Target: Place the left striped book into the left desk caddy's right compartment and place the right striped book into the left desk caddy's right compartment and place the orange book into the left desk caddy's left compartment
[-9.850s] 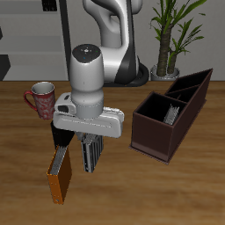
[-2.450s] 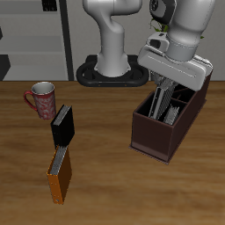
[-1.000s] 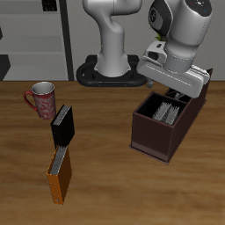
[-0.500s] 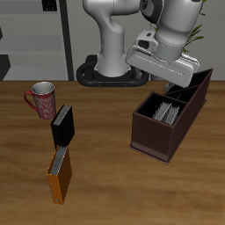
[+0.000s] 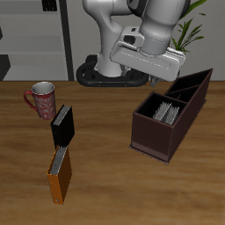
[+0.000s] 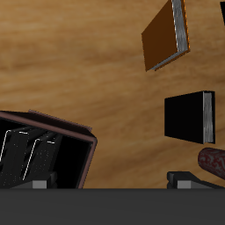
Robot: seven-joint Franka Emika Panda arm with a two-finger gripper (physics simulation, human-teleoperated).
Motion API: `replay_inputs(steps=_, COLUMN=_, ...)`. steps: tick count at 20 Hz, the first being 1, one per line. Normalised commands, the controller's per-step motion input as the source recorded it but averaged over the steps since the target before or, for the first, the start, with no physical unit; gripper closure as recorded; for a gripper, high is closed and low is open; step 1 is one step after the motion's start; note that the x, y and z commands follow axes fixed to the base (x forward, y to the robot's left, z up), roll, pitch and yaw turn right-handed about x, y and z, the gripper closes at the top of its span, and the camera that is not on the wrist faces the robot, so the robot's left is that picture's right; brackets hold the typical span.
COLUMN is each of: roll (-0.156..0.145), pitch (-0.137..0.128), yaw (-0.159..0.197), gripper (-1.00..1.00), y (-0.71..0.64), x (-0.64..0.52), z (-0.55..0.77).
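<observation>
Your fingers (image 6: 46, 182) are showing only as tips, so you cannot tell their gap. The left desk caddy (image 6: 75, 149) and the mug (image 6: 211, 162) are running off the frame.

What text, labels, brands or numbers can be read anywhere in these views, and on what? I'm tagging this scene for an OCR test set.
None can be read.
Orange book: plain cover, no title.
Black book: plain cover, no lettering.
Striped books in the desk caddy: only stripes, no words.
Red mug: a pattern, too small to tell any writing.
Robot arm: no visible brand mark.
</observation>
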Motion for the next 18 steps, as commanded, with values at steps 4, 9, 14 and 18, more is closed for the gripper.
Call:
replay_inputs(steps=4, roll=-0.009, pitch=-0.003, yaw=0.087, gripper=-1.00, y=-0.23, x=0.03, z=0.01)
replay_inputs(steps=9, roll=0.071, pitch=-0.004, yaw=0.189, gripper=-1.00, y=-0.07, x=-0.05, z=-0.02)
replay_inputs(steps=14, roll=0.110, pitch=0.002, yaw=0.120, gripper=-1.00, y=-0.10, x=-0.06, z=0.00)
replay_inputs(steps=18, roll=0.079, pitch=0.021, yaw=0.097, gripper=-1.00, y=-0.18, x=0.02, z=0.03)
